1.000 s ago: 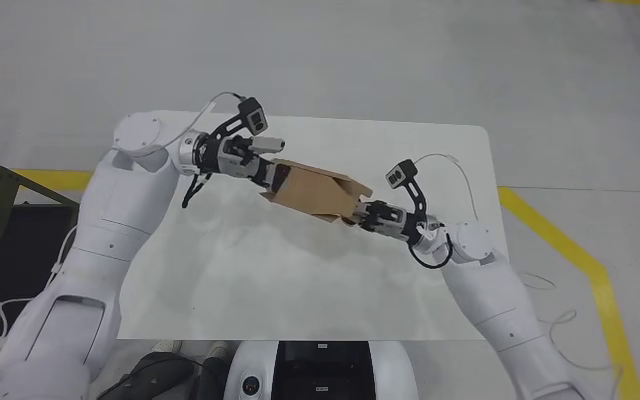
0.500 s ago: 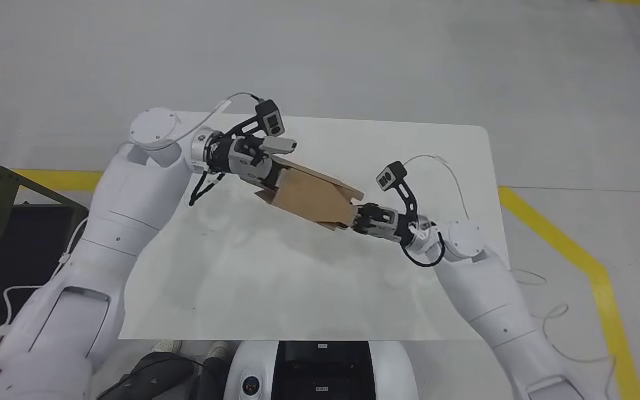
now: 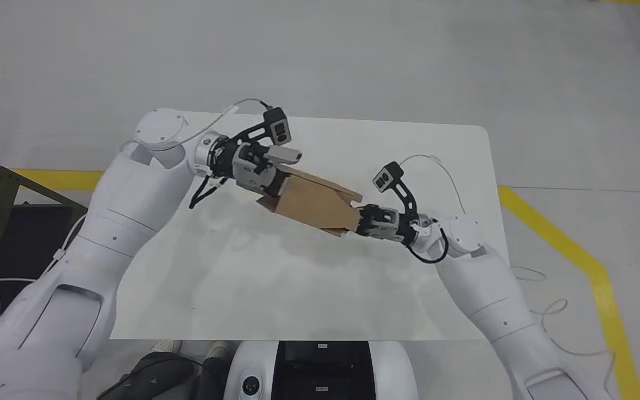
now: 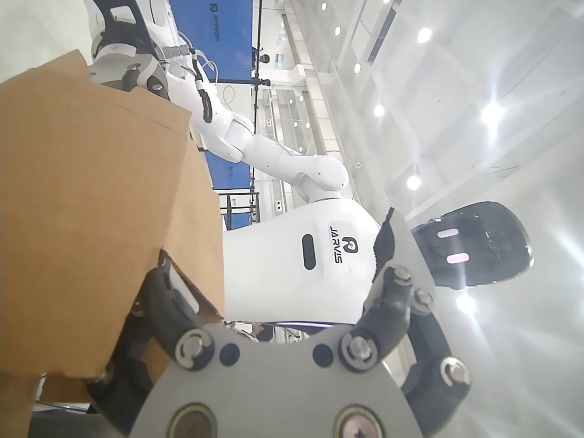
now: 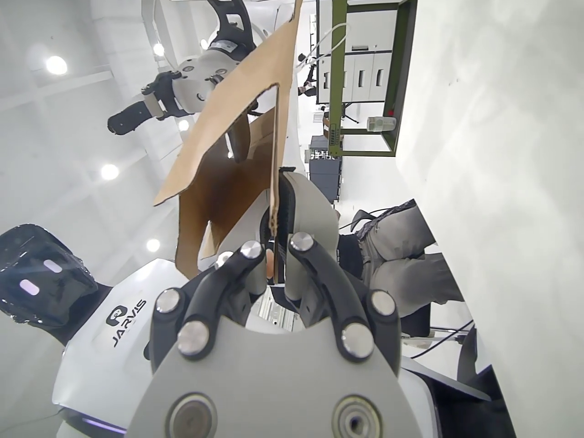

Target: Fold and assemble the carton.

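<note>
Overall: bright, even white light in all three views.
Source: ceiling lamps [image 4: 492, 113], seen as rows of round spots in both wrist views.
Glare: starburst flares surround the nearest lamps in the left wrist view.
Shadows: faint and soft on the table [image 3: 300, 290]; the inside of the carton [image 5: 219, 184] is dark, its outer faces lit.
Distortion: wrist views bend straight lines near their edges.

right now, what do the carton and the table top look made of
carton: plain brown cardboard, matte, uncoated by the look; thin raw cut edges show. table: smooth white top with a faint sheen, maybe laminate or painted board; cannot tell which.
</note>
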`<action>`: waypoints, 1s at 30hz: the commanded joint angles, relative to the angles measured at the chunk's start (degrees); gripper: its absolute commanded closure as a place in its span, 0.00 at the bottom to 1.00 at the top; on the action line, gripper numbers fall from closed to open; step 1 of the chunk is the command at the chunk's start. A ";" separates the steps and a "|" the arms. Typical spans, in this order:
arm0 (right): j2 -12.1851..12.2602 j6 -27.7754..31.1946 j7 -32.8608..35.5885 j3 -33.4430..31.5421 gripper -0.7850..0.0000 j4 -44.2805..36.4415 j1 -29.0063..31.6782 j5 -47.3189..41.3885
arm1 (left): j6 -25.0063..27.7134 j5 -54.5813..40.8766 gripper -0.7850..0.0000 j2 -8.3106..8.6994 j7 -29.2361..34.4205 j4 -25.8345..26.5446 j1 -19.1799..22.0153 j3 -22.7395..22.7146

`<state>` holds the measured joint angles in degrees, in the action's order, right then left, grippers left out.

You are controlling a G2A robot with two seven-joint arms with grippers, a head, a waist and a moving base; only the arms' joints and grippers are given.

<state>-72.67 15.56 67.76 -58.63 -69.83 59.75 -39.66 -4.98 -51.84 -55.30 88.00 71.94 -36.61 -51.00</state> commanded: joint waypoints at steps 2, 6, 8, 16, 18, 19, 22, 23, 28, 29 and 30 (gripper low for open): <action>0.01 0.39 0.06 -0.09 1.00 0.21 -0.21 0.56 | -0.27 -1.01 0.00 0.84 0.00 0.14 0.32 0.95; -0.05 0.28 -0.22 0.09 1.00 0.12 -0.33 0.98 | -0.13 -0.80 0.00 1.78 0.00 -0.02 0.94 2.62; -0.09 0.19 -0.29 0.19 1.00 0.09 -0.41 1.14 | 0.91 0.39 0.00 2.14 0.00 -0.43 1.47 3.30; -0.16 -0.13 -0.61 0.22 1.00 -0.08 -0.68 1.45 | 2.68 -0.48 0.31 2.90 0.00 -0.45 2.61 5.55; -0.12 -0.27 -0.51 0.05 1.00 -0.16 -0.65 1.45 | 3.11 -0.48 0.42 3.08 0.00 -0.65 2.83 5.87; -0.10 -0.31 -0.46 -0.02 1.00 -0.19 -0.62 1.46 | 3.22 -0.64 0.45 3.16 0.00 -0.67 2.90 6.05; -0.09 -0.42 -0.53 -0.15 1.00 -0.27 -0.51 1.41 | 3.48 -0.74 0.50 3.38 0.00 -0.81 3.12 6.63; -0.08 -0.46 -0.56 -0.17 1.00 -0.32 -0.49 1.48 | 3.54 -0.64 0.50 3.45 0.00 -0.88 3.22 6.85; -0.10 -0.83 -0.91 -0.20 1.00 -0.36 -0.42 1.50 | 4.23 -0.30 0.55 3.59 0.00 -1.24 3.71 7.71; -0.11 -0.84 -0.94 -0.21 1.00 -0.37 -0.43 1.52 | 4.24 -0.22 0.56 3.61 0.00 -1.28 3.82 7.87; -0.10 -0.93 -1.01 -0.22 1.00 -0.34 -0.46 1.62 | 4.27 -0.31 0.56 3.64 0.00 -1.34 3.91 7.97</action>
<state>-72.77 14.70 66.80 -58.84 -70.19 59.32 -38.12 -0.73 -52.08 -51.69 88.00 70.65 -32.80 -43.15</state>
